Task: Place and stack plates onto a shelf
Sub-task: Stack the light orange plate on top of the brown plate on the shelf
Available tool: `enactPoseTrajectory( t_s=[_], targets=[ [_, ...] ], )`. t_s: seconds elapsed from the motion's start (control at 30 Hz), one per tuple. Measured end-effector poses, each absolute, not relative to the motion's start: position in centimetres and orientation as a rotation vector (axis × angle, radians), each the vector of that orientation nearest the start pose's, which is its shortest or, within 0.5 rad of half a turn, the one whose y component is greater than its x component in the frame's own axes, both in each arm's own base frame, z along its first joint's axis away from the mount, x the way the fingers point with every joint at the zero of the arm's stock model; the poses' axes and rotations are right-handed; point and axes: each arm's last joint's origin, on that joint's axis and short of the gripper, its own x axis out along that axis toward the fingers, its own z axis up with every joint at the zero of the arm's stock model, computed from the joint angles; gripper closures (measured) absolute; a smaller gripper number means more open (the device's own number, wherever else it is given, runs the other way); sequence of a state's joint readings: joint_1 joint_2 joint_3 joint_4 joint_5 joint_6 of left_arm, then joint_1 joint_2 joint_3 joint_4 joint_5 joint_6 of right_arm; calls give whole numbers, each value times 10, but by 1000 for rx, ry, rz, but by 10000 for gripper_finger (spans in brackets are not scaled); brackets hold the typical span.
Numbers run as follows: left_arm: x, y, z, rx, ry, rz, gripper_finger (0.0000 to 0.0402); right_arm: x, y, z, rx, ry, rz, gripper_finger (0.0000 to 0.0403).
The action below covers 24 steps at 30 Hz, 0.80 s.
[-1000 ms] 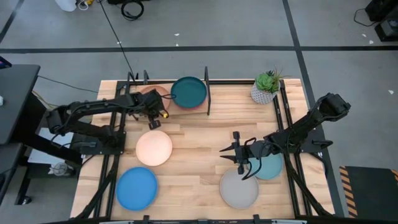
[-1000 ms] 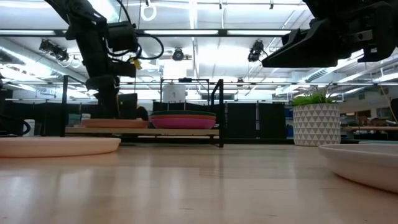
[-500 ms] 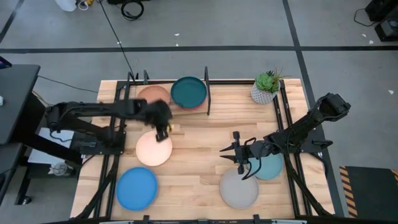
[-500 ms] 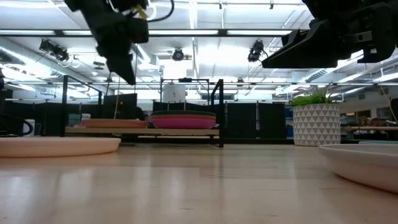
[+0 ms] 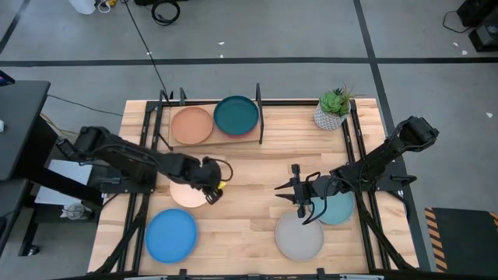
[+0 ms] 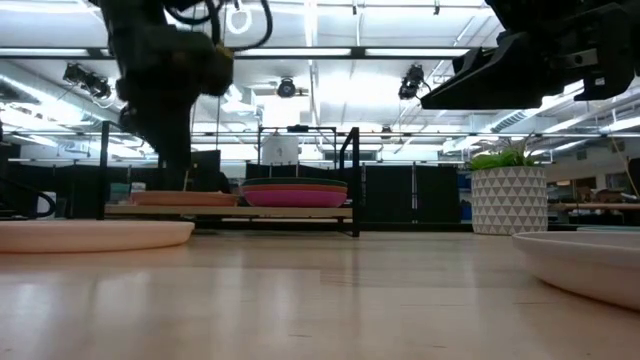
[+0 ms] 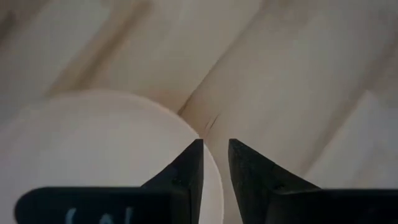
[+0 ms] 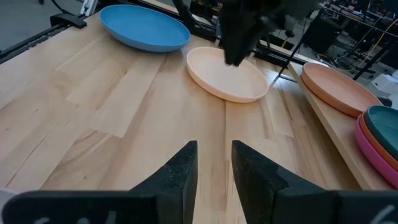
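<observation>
My left gripper (image 5: 212, 190) (image 7: 216, 144) hangs low over the cream plate (image 5: 185, 193) at the rim nearest the table's right edge, open by a narrow gap. One finger is over the plate and the other is outside the rim (image 7: 210, 163); I cannot tell whether they touch it. The shelf (image 5: 210, 141) stands at the far edge and holds the terracotta plate (image 5: 191, 124). Beside it is a stack topped by the dark teal plate (image 5: 236, 115), with orange and magenta beneath (image 6: 295, 193). My right gripper (image 5: 282, 189) (image 8: 214, 146) waits narrowly open above bare wood.
The blue plate (image 5: 171, 235) lies near the near-left corner and the grey plate (image 5: 299, 237) lies near the near edge. The pale teal plate (image 5: 339, 210) is partly under my right arm. A potted plant (image 5: 333, 109) stands at the far right. Black frame rails run along both table sides.
My left gripper has moved from the shelf's front edge toward the near edge, rising on the way. It then came down over the cream plate's rim. The terracotta plate now shows whole on the shelf. My right arm has kept still.
</observation>
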<state>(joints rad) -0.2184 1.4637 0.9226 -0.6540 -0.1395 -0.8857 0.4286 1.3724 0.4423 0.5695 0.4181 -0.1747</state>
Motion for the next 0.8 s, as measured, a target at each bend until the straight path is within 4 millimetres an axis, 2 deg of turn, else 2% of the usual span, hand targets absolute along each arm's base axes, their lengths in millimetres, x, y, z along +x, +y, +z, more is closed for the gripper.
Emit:
enactPoseTrajectory(
  t_s=[0.23,0.5,0.6,0.8],
  targets=[
    [271,-63,173,-627,1189,546,274,233,94,169,-322,327,40,298],
    [274,-63,165,-632,1202,567,206,233,93,169,-321,327,39,298],
    [275,-63,163,-610,1209,565,202,233,93,169,-321,326,39,298],
    [278,-64,155,-577,1225,551,220,233,93,169,-322,328,39,298]
  ],
)
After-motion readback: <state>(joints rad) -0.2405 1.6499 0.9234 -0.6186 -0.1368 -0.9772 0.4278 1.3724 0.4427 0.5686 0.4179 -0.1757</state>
